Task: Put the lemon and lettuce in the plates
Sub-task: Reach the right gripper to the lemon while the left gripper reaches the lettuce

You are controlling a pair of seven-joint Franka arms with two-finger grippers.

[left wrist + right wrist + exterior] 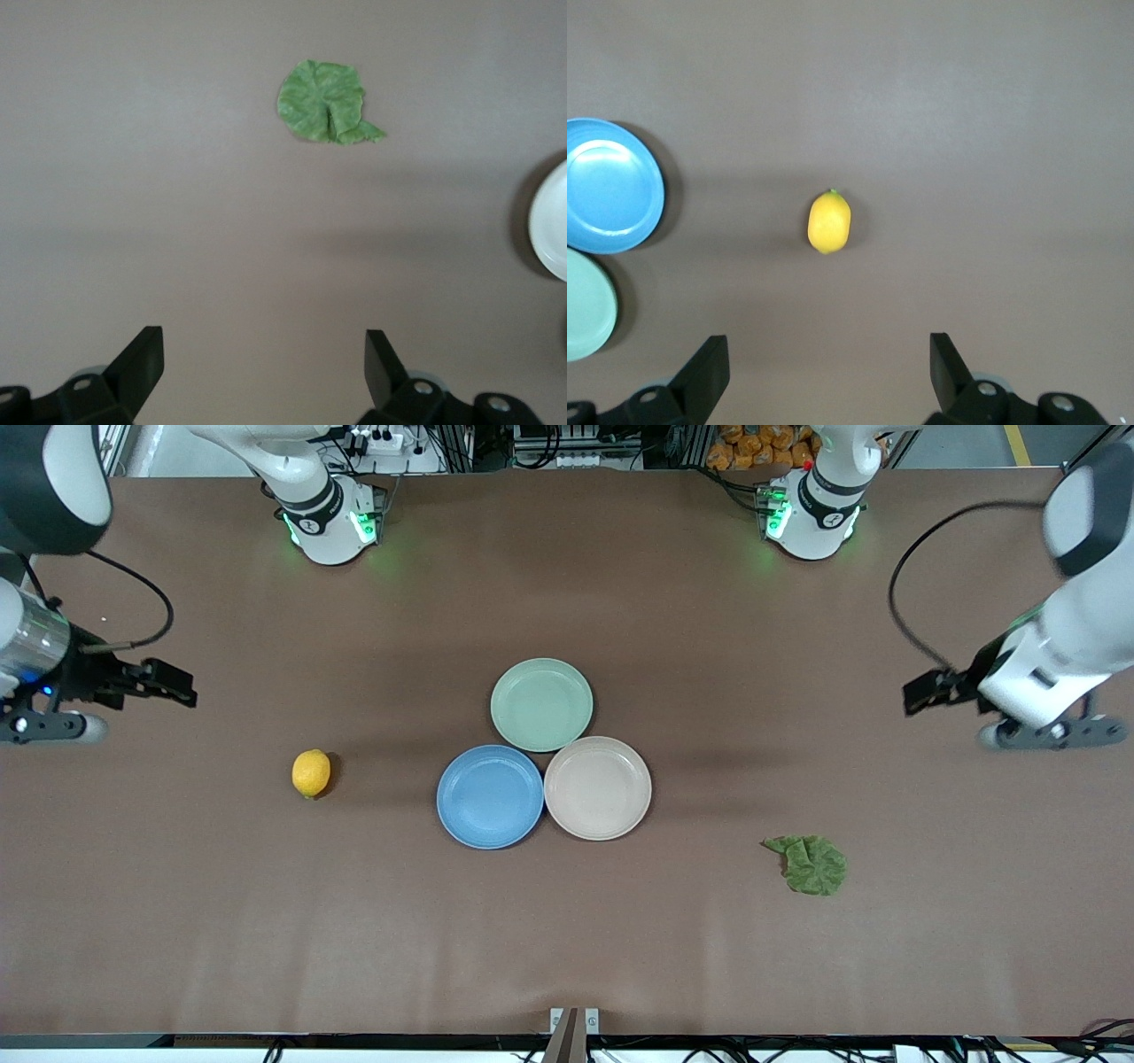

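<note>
Seeing our lemon (pixel 311 773), oval and yellow, on the table toward the right arm's end from the blue plate (pixel 489 796), crinkled green lettuce (pixel 811 864) toward the left arm's end and nearer the camera, beige plate (pixel 597 787) beside the blue, left gripper (pixel 265 372) and right gripper (pixel 829 374) both spread wide, waiting over bare table.

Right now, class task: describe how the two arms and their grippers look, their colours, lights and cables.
Both arms are glossy white with black joint bands, and green lights glow at their bases. A black cable loops to each wrist. The left gripper and right gripper are black, with flat angular fingers in the wrist views.
</note>
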